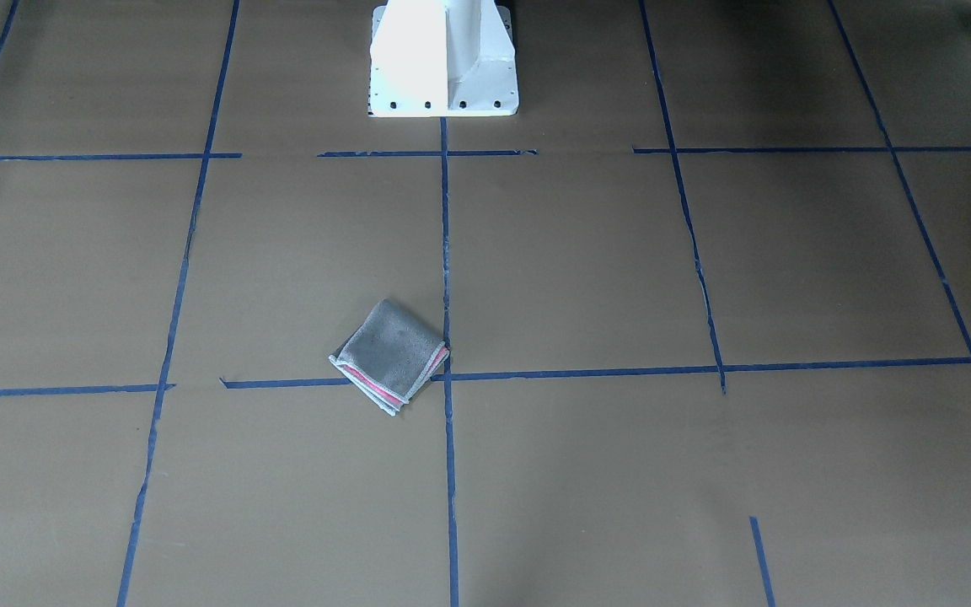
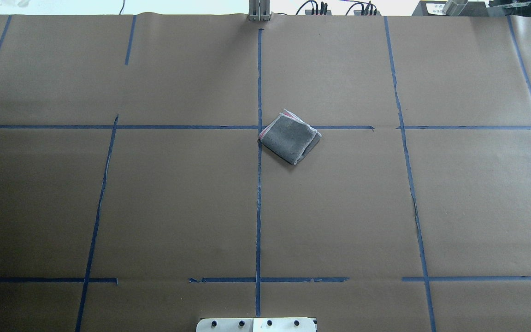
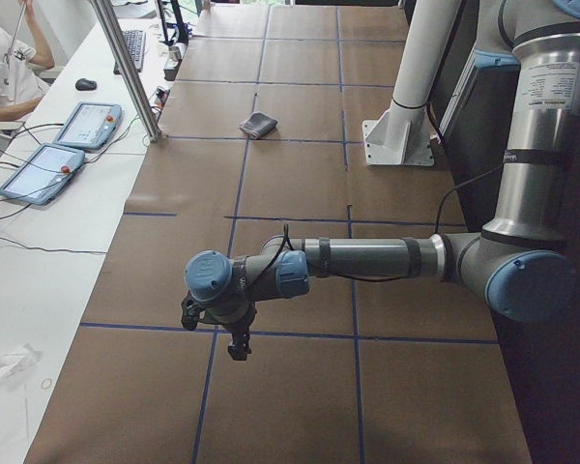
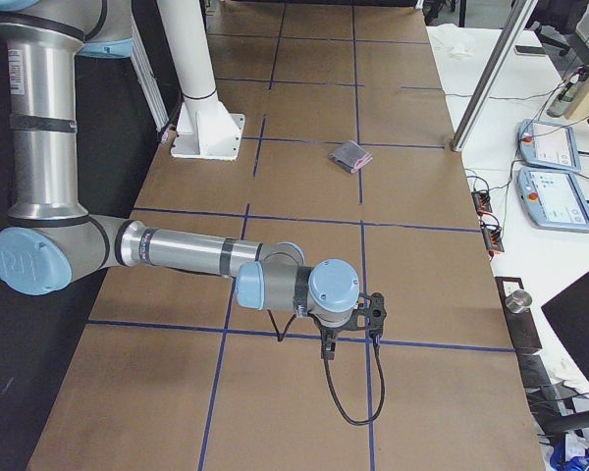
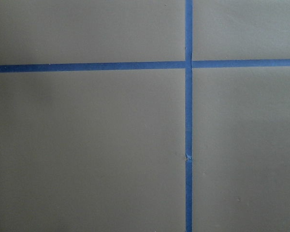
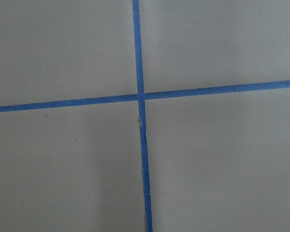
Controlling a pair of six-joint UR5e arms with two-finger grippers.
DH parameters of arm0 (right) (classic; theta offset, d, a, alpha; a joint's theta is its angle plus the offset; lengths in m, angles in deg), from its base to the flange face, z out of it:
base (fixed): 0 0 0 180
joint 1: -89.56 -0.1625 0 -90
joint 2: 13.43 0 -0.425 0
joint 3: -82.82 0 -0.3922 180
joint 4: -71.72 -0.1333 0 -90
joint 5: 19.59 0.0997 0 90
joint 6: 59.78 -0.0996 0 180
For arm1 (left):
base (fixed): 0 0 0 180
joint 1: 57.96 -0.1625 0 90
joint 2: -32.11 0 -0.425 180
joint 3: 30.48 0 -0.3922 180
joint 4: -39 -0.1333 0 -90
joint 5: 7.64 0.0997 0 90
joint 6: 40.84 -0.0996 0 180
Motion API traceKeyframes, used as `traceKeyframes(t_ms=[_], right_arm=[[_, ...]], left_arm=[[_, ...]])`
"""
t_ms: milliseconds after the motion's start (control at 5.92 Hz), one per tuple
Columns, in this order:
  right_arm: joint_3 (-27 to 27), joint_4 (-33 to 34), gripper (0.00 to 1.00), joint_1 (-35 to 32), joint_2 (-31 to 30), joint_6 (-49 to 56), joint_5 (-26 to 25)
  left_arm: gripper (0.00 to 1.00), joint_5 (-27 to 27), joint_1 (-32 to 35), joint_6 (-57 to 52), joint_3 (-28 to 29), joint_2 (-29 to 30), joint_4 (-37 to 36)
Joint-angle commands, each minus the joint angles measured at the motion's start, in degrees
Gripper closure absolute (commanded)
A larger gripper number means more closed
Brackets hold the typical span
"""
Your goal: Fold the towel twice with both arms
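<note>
Nearest the lens in the left side view, the left arm (image 3: 367, 259) reaches out over the bench (image 2: 178, 198), forearm level and wrist turned down. The left pincer (image 3: 238, 348) hangs well above the brown paper near a line of blue tape (image 2: 258, 207). Nothing is seen in it, and its jaws stand wide open. Its wrist camera shows only bare paper and crossed tape lines.

Toward the middle, the towel (image 2: 291, 138) lies flat on the bench, folded into a small square packet turned cornerwise to the grid. Its grey face is up, and pink-red shows only as thin stripes along the layered edge; there look to be four layers, though they are too small to count surely. In the overhead view it sits just right of the centre tape line, one corner touching it, and covers part of the cross line there. It lies well apart from the white pedestal (image 2: 256, 325) and from both arms.

On the right, the right arm (image 4: 187, 253) is stretched out in a like pose. The right pincer (image 4: 326, 350) points down over a tape line with nothing seen in it, and it is wide open
</note>
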Motion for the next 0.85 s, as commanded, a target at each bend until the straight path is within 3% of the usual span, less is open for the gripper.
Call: traceKeyframes(t_ms=[0,676], right_arm=[[-0.09,0.00,0.00,-0.60,-0.40,0.64,-2.35],[0.00,2.28,0.00,-1.31,-0.14,0.65,-2.28]], left_arm=[[0.00,0.02,0.01,0.15,-0.23,0.02,0.01],[0.00,-0.07,0.01,0.24,-0.14,-0.07,0.01]])
